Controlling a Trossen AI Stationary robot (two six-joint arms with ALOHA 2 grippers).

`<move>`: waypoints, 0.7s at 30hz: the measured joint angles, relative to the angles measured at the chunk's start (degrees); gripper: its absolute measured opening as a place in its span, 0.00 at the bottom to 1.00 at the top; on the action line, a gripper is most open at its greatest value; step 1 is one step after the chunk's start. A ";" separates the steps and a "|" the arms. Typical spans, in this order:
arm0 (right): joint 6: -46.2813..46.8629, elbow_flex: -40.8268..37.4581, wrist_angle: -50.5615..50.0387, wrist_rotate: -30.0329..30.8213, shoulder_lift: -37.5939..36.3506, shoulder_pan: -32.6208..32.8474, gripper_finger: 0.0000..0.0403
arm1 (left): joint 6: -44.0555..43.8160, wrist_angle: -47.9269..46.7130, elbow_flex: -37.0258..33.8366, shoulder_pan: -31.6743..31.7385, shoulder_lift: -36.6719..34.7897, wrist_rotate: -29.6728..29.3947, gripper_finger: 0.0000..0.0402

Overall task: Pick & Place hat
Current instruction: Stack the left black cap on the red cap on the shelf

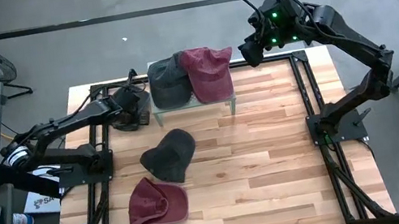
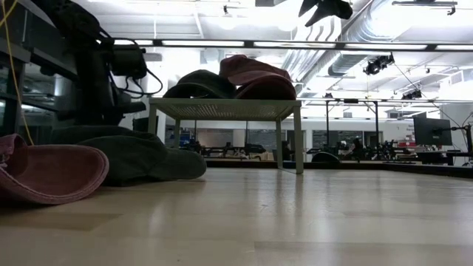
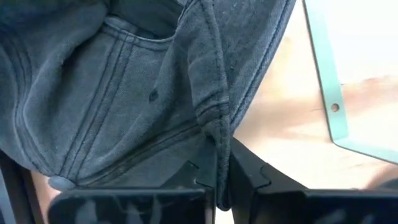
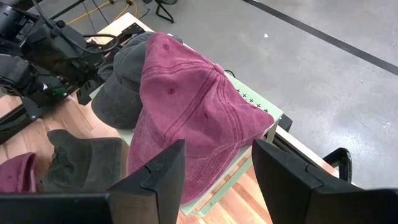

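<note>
Dark denim pinched tight: the left gripper [image 3: 222,180] clamps the edge of a grey hat [image 1: 167,82] beside the small green stand [image 1: 218,102], upper centre of the high view. Its faded fabric drapes beside another grey hat [image 1: 209,71]. Upper right, the right gripper [image 4: 217,171] hangs partly open, empty.
</note>
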 joint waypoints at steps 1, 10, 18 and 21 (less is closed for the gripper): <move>0.00 0.00 0.00 0.00 0.00 0.02 0.44 | 0.00 -0.20 0.00 0.00 -0.30 0.08 0.03; 0.00 0.00 -0.02 -0.04 0.00 0.00 0.44 | -0.28 -6.83 2.88 0.00 -7.93 0.13 0.02; -0.04 0.00 -0.02 -0.04 0.00 0.02 0.44 | -0.46 -17.13 12.01 0.00 -16.34 -4.66 0.01; -0.10 0.00 -0.02 -0.04 0.00 0.01 0.44 | -0.46 -20.11 15.67 0.00 -18.38 -6.23 0.01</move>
